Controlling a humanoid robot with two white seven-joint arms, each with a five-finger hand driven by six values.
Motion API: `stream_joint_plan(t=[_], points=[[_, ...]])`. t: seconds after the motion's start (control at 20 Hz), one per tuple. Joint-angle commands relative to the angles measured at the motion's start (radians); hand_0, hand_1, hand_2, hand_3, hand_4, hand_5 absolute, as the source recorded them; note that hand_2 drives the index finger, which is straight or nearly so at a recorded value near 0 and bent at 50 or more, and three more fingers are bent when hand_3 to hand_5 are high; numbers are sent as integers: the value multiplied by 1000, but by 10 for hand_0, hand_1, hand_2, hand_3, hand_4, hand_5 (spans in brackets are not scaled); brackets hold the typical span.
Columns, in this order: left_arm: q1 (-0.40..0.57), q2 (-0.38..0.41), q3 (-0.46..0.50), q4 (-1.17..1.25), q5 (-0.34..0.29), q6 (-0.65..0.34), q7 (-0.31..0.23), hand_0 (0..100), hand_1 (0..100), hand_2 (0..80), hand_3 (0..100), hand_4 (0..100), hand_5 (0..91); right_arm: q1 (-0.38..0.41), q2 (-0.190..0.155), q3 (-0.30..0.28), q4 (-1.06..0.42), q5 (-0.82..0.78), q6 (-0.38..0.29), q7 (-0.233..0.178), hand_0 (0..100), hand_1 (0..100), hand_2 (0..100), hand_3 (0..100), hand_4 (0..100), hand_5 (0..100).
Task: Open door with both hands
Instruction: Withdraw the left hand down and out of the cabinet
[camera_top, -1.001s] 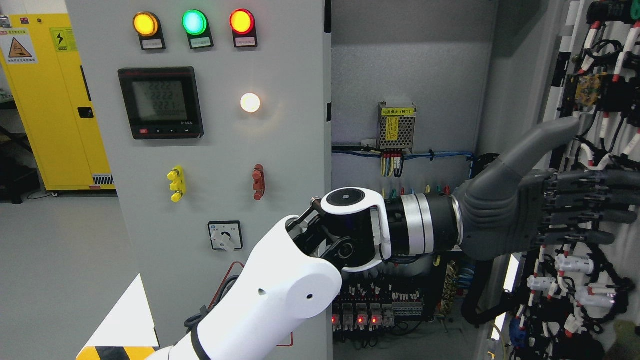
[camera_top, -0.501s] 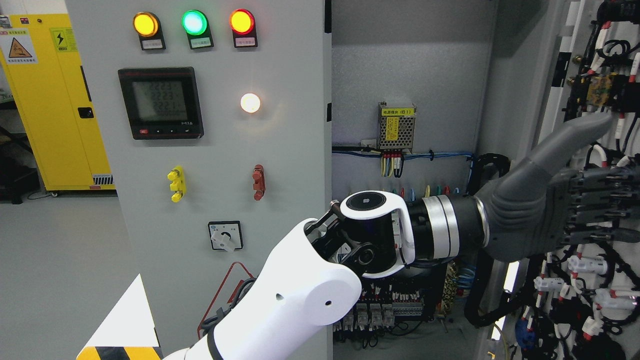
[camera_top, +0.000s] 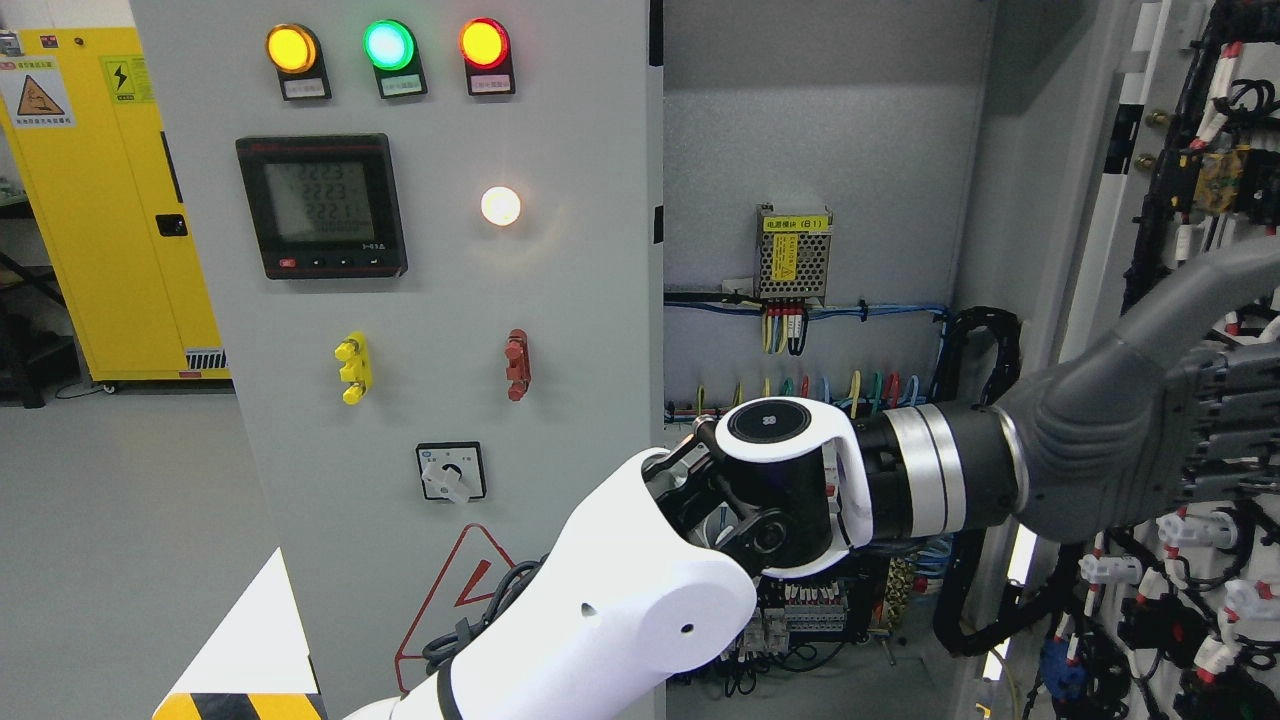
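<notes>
Grey steel cabinet (camera_top: 820, 130) stands exposed, its wired door (camera_top: 1180, 300) swung out at far right. Left hand (camera_top: 1150, 440), matte grey and ribbed, lies flat against the door's inner face, fingers (camera_top: 1235, 420) extended straight and gripping nothing, apparently to push it wider. Right hand unseen.

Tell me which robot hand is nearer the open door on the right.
Left. The left robot hand reaches across to the open door's wired inner face at the picture's right; the right robot hand is out of view.
</notes>
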Motion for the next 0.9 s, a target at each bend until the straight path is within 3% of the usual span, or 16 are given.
stream_joint_plan(t=[0.0, 0.55, 0.85], points=[[-6, -14, -80, 12, 1, -17, 0, 0, 0, 0, 0, 0, 0, 0, -25, 2, 0, 0, 0, 1, 215, 63, 0, 0, 0, 0], [-16, -11, -72, -15, -2, -19, 4, 0, 0, 0, 0, 0, 0, 0, -46, 0, 0, 0, 0, 1, 215, 62, 0, 0, 0, 0], [3, -2, 99, -90, -5, 101, 63, 0, 0, 0, 0, 0, 0, 0, -46, 0, 0, 0, 0, 1, 215, 61, 0, 0, 0, 0]])
